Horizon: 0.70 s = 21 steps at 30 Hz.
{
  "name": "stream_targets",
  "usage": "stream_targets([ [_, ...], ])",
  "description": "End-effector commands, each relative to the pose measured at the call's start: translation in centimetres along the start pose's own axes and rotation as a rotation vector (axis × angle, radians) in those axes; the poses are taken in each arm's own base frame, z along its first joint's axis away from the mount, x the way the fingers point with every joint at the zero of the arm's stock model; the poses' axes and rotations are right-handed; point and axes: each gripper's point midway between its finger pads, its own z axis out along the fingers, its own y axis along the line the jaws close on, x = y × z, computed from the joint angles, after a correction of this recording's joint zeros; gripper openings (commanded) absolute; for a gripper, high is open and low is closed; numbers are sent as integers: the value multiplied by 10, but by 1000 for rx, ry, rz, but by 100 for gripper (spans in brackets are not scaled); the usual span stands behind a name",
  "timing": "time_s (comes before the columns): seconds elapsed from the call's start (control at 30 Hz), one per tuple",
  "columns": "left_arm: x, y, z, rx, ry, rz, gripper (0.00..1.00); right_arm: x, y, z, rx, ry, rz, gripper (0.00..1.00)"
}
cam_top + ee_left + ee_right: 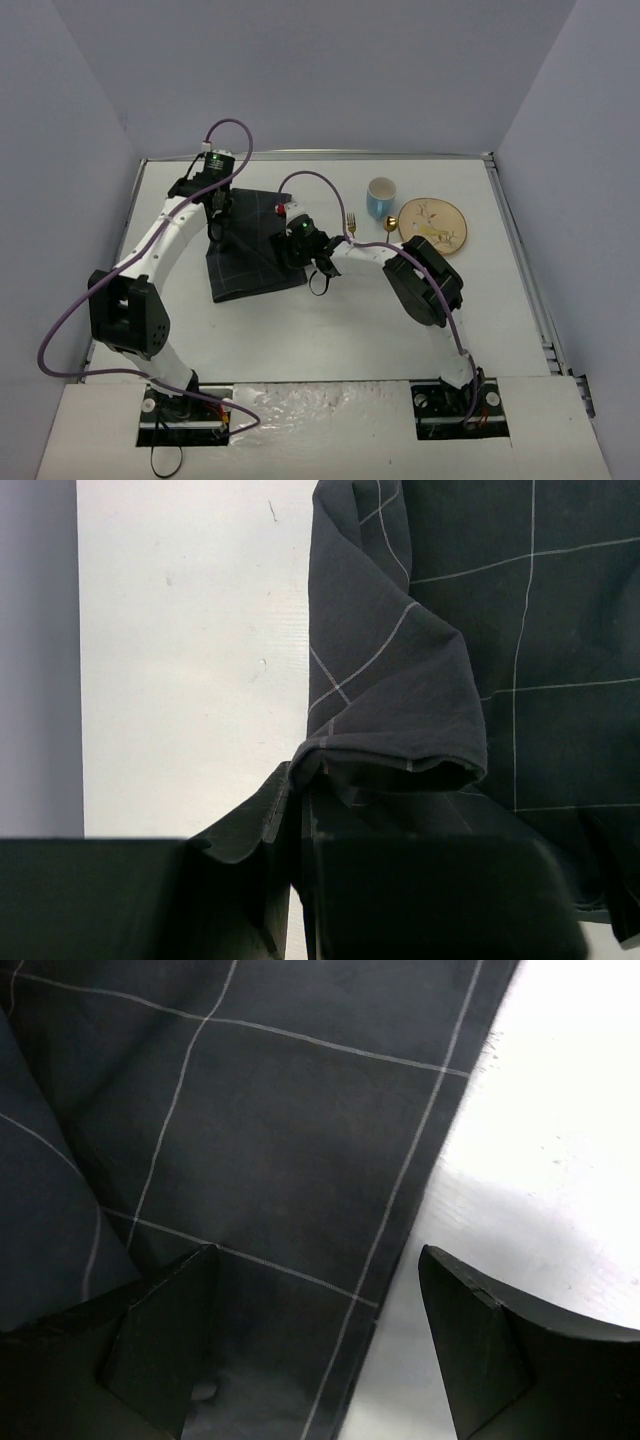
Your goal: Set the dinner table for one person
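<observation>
Dinner table (pixel 330 330), white, spans the workspace under everything. Right gripper (pixel 318 1260) stands open astride the dark placemat (pixel 250 255) edge, holding nothing. Left gripper (pixel 297 880) is clamped on a placemat fold. Beyond: fork (pixel 351 222), cup (pixel 381 197), plate (pixel 433 224).

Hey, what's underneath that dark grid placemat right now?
Only white dinner table shows around the placemat. The left gripper pinches a bunched fold at its edge, and only more cloth shows there. Anything beneath the flat part is covered.
</observation>
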Motion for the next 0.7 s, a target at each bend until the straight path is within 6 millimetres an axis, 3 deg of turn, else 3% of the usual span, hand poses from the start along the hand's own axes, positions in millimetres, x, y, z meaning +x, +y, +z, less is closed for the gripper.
stream_targets([
  [0.0,-19,14,-17,7,-78,-74,0,-5,-3,6,76,-31,-32,62],
  [0.13,-18,27,-17,-20,-76,-102,0,15,-10,3,103,8,-18,17],
  [0.2,-17,36,-16,-36,-74,-118,0,18,-15,-1,125,12,-13,3],
  [0.37,-9,62,-13,-92,-60,-165,0,34,-40,-29,184,38,22,0],
  [0.4,-7,65,-12,-95,-58,-171,0,27,-43,-38,187,24,37,0],
  [0.53,3,75,-3,-100,-60,-170,0,33,-60,-68,218,35,59,0],
  [0.67,28,90,12,-177,-51,-145,0,45,-75,-86,248,59,86,0],
])
